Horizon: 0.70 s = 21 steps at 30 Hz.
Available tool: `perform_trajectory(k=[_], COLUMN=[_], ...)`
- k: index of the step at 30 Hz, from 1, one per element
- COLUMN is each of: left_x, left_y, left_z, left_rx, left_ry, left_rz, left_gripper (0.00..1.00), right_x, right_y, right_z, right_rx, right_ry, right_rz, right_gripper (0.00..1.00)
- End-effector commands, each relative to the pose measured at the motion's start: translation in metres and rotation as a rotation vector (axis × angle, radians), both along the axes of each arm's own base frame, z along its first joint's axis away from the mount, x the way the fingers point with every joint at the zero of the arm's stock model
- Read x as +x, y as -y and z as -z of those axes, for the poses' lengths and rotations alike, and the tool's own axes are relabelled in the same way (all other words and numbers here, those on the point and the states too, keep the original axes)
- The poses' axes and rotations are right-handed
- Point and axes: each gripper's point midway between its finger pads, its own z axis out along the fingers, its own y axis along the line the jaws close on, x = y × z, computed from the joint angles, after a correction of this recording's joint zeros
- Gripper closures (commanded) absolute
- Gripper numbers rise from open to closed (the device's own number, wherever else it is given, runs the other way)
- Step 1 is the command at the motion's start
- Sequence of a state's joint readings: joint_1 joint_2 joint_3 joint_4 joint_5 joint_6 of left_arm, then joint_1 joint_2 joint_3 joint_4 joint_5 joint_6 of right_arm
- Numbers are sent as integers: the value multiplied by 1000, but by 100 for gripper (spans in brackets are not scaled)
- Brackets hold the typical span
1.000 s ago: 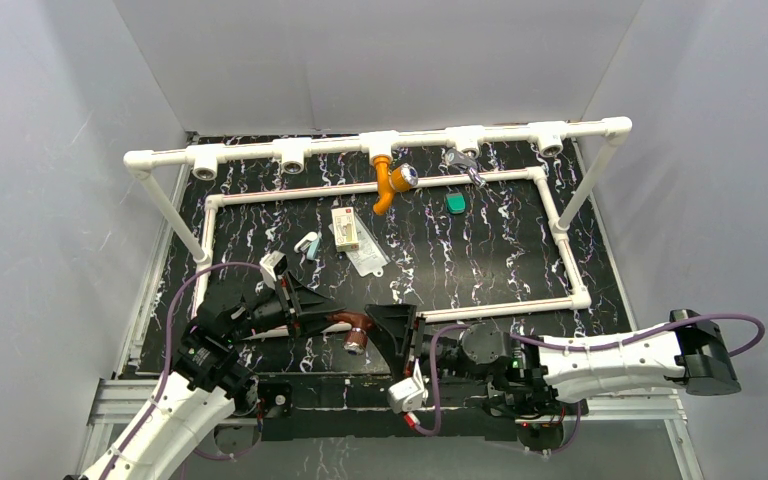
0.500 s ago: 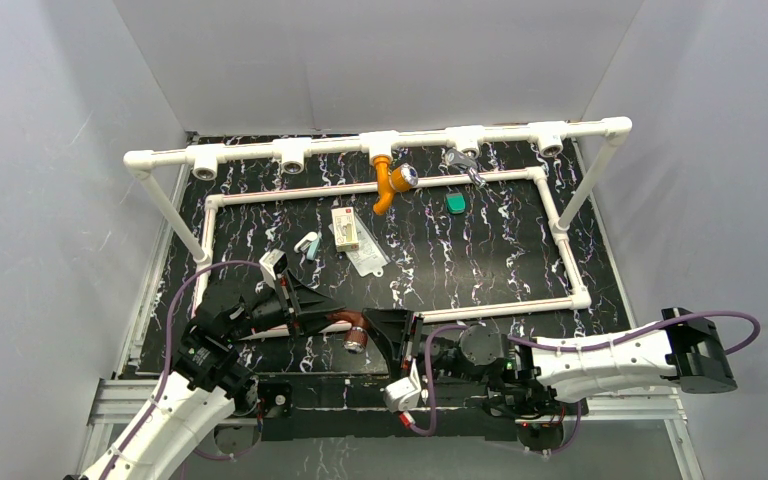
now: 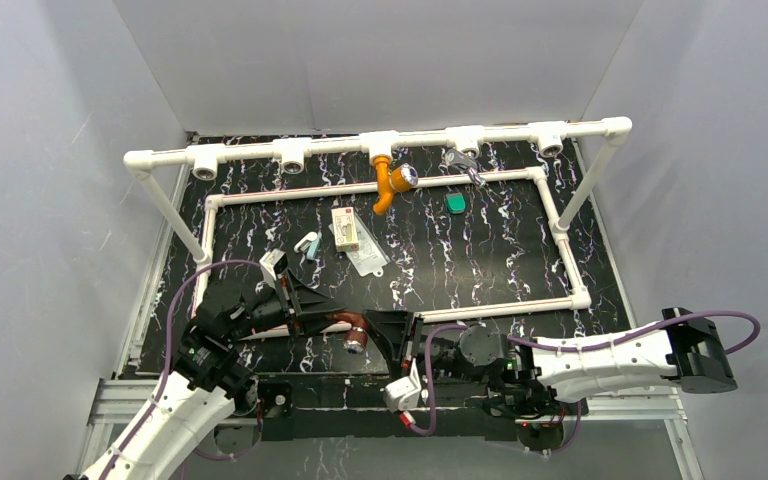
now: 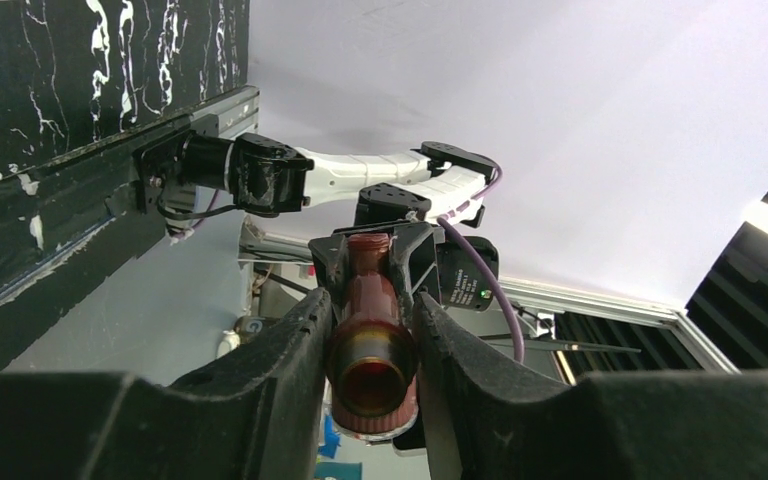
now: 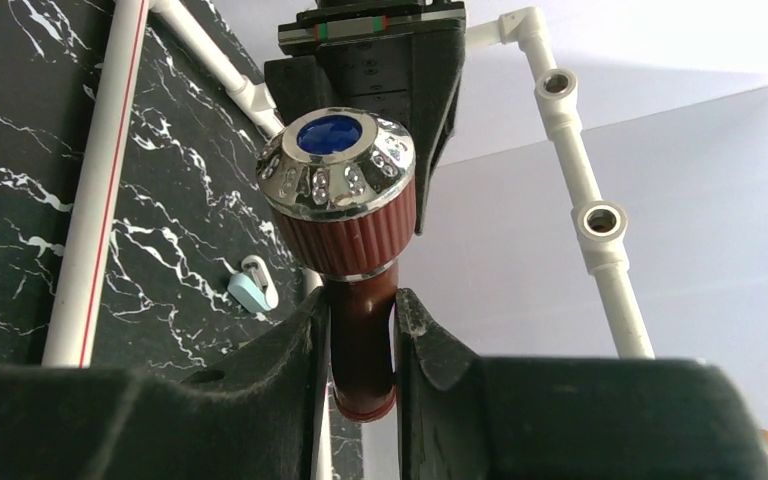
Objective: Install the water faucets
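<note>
The desk [image 3: 480, 260] is spanned by a white pipe frame [image 3: 330, 146] whose raised rear rail carries a row of tees. The middle tee is taken by the orange faucet [image 3: 390, 182], judged installed with its spout hanging down. At least three other tees, such as one left of it [image 3: 293, 153], are seen open. The brown faucet [image 3: 352, 328] is held above the near edge of the desk, between the two arms and well apart from the rail. The left jaws are closed narrow on its tubular body, an open end facing the left wrist camera [image 4: 370, 365]. The right jaws are closed narrow on the stem just below the knob [image 5: 338, 165]. A handover or regrasp is judged to be in hand. It is recommended that only one grip be released, and only once the other is seen to be firm, so that the part is not dropped. The inlet end should be left clear of both jaws; which end that is cannot be told here. It should then be lined up square with an open tee and pressed straight in, spout downward.
</note>
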<state>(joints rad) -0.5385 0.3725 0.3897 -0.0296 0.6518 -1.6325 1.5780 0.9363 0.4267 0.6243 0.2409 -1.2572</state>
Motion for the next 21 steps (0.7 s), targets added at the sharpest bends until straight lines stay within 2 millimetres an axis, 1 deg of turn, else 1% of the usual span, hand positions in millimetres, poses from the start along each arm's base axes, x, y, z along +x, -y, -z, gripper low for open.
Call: perform_trajectory(k=[1,2,3,4,7,9,12,16,17,21], left_x=[-4,-3,-3,-3,-2,0,0,2,2,4], left_y=[0,-1,-2,-2,-3,-5,-8,-16,-20,-30], left_z=[-12,-12,-15,-14,-15,-16,-16,-17,-14,-11], left_rx=[27,47,62,83,134,171,240,348,389,502], left_ry=[80,94,115,126,165,198,250,342,354,429], left_rz=[21,21,20,21,27,23,30,33,35,53], left_gripper=[59,52,48,44,36,29,25,23,23,22], right_x=[3,3,3,4,6,6,11,21,23,23], right_y=[7,8,8,9,12,14,16,23,24,28], right_z=[-17,-17,-17,-17,-20,-22,-30,-39,-41,-44], right_rx=[76,81,79,81,91,98,127,202,221,299], right_ry=[-71,-95,-115,-135,-197,-253,-373,-564,-604,-821], right_rz=[21,22,26,29,41,46,88,171,184,211], right_gripper=[99,99,99,99,99,99,99,99,99,99])
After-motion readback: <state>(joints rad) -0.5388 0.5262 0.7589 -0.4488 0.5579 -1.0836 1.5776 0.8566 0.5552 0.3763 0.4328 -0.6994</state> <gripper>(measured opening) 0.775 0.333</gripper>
